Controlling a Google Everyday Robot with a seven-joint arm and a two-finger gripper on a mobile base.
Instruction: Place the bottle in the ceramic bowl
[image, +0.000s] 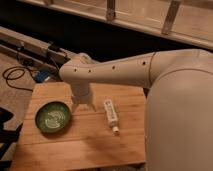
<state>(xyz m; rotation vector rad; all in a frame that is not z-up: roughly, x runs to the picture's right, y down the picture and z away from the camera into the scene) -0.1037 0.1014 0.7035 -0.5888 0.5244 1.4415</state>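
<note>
Closest to my camera, the arm's bulky white link fills the right side. From it the gripper hangs well above the wooden table, fingers spread and gripping nothing. Just beside it, the bottle lies flat on the boards, cap toward me. On the gripper's other side sits the ceramic bowl. Dark cables loop on the floor beyond.

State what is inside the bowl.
Nothing but a whitish swirl; the whole inside of the bowl shows. The bottle lies on the table; the gripper hangs between them.
</note>
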